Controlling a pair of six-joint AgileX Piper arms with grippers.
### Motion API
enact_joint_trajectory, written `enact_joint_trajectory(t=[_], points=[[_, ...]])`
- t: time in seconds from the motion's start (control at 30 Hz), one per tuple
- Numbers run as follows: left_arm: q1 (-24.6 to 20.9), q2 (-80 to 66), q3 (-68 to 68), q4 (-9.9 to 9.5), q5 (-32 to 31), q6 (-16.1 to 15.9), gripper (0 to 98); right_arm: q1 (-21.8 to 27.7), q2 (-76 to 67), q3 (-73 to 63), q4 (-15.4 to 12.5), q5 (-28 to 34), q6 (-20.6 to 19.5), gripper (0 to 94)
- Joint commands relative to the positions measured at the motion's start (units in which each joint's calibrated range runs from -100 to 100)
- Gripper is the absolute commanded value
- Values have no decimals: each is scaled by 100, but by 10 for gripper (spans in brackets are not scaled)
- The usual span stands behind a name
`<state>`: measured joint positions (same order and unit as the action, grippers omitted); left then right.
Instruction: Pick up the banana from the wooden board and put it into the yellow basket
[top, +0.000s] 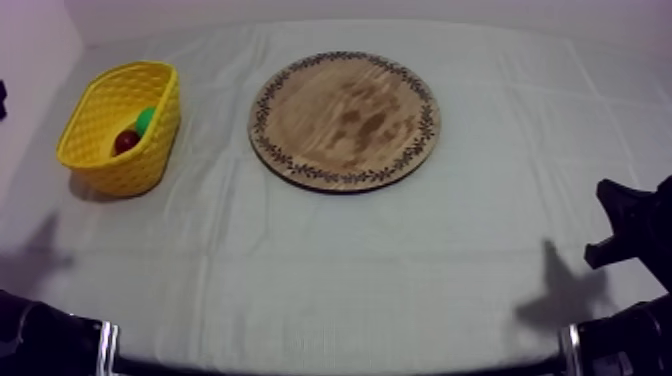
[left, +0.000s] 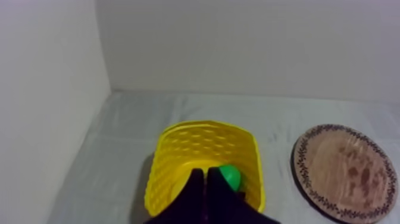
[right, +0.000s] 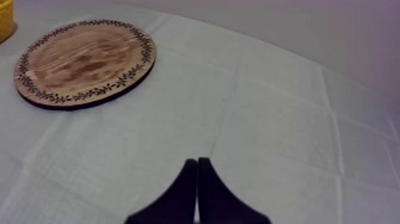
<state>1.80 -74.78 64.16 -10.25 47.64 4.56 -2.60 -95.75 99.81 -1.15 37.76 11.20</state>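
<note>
My left gripper (left: 205, 173) has its two fingers pressed together into a narrow wedge, w/ nothing between them, and it is held high up, clear of the yellow basket (left: 202, 142). The basket stands at the left side of the table, on the grey-white cloth (top: 350, 270). Inside it I make out a small red fruit (top: 126, 141) and, just beside it, a green fruit (top: 146, 121); which kind the green one is I cannot tell. In the left wrist cam the green fruit sits just beyond my fingertips, against the basket's wall on the board side. My right gripper (right: 197, 162) is also closed on nothing, fingers together, over bare cloth at the right side of the table. The wooden board (top: 345, 120) lies flat approx. in the middle of the table, to the right of the basket and apart from it, and well apart from the right gripper; its face shows plain wood grain inside the patterned rim. Where the banana is I cannot tell.
</note>
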Motion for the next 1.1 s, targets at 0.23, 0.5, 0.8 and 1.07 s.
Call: enact_joint_trajectory(t=[0.23, 0.5, 0.8, 1.07], points=[[-50, -2005, 2357, -55, -661, -4, 0, 0, 0, -3, 0, -2, 1, 3], [-46, -2459, 2929, 76, -826, -152, 0, 0, 0, -3, 0, -2, 2, 3], [-191, -2494, 3418, 430, -1178, -529, 0, 0, 0, -3, 0, -2, 1, 3], [-200, -2496, 3551, 731, -1394, -837, 0, 0, 0, -3, 0, -2, 1, 3]])
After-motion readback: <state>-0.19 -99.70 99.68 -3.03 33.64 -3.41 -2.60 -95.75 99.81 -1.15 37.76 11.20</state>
